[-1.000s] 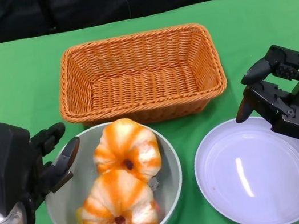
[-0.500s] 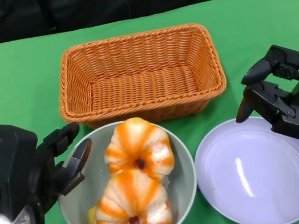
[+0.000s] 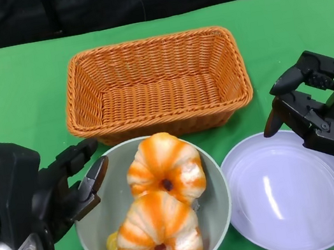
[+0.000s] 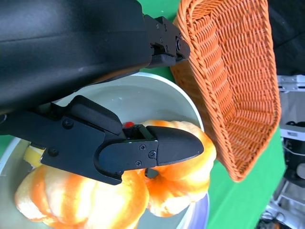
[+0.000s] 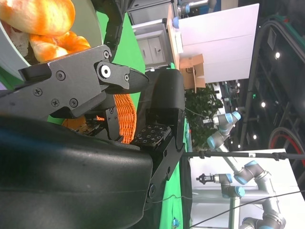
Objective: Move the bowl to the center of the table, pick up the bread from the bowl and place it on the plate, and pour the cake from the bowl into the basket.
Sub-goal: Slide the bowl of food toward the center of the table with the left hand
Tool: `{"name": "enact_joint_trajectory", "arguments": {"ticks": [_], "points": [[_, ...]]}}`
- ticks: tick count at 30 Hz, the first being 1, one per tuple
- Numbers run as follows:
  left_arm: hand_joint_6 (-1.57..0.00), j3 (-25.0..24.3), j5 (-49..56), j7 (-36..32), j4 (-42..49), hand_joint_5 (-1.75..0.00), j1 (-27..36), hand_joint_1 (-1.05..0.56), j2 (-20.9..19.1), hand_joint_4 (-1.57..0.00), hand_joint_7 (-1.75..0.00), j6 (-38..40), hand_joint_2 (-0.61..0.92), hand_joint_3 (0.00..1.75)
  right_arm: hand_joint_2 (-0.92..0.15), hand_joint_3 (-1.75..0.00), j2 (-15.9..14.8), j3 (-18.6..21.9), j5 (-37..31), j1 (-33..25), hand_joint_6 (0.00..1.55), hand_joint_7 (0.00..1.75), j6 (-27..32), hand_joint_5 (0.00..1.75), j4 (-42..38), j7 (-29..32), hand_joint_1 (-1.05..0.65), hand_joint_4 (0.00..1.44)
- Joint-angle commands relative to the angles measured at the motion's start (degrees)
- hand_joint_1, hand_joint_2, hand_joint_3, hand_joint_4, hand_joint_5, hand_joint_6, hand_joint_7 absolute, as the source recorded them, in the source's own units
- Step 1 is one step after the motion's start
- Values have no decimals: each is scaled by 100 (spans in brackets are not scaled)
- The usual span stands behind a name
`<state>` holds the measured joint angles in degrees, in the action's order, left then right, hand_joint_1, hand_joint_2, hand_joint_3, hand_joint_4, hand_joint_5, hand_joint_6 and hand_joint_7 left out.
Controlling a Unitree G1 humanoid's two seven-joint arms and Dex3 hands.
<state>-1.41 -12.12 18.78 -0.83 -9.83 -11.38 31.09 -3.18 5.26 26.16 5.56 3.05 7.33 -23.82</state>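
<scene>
A grey bowl (image 3: 95,223) sits at the front, just left of centre, in the head view. It holds two round orange-striped breads (image 3: 165,167) (image 3: 159,235) and a small yellow cake (image 3: 113,246) low on its left side. My left hand (image 3: 43,192) straddles the bowl's left rim, one finger inside and one outside. The left wrist view shows that inner finger (image 4: 157,145) over a bread (image 4: 181,191). My right hand (image 3: 323,110) hovers over the right edge of the white plate (image 3: 289,194), fingers apart and holding nothing.
An empty orange wicker basket (image 3: 146,41) stands just behind the bowl, its front wall close to the bowl's far rim. The plate's left edge almost touches the bowl. Green cloth covers the table. The wrist views show the basket (image 4: 233,71) beside the bowl.
My left hand has slid the bowl to the right, toward the plate, with the breads and cake inside. The right hand has stayed still.
</scene>
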Motion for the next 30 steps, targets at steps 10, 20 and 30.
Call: {"name": "enact_joint_trajectory", "arguments": {"ticks": [10, 20, 30], "points": [[-12, -31, -76, 121, -131, -1, 84, -79, -42, -17, -1, -91, 92, 53, -75, -66, -1, 40, 1, 61, 67, 113, -116, 152, -66, -44, -10, 63], [-55, -595, 615, -881, -255, -9, -100, -53, -219, -58, -6, -987, 92, 24, -72, -66, 13, 17, -266, 37, 58, 108, -247, 148, -65, 109, -16, 58], [-82, -948, 569, -1337, 400, -12, -132, -35, 128, -84, -9, -2612, 92, 16, -74, -65, 2, 1, -258, 34, 56, 106, -245, 145, -55, 124, -16, 56]]}}
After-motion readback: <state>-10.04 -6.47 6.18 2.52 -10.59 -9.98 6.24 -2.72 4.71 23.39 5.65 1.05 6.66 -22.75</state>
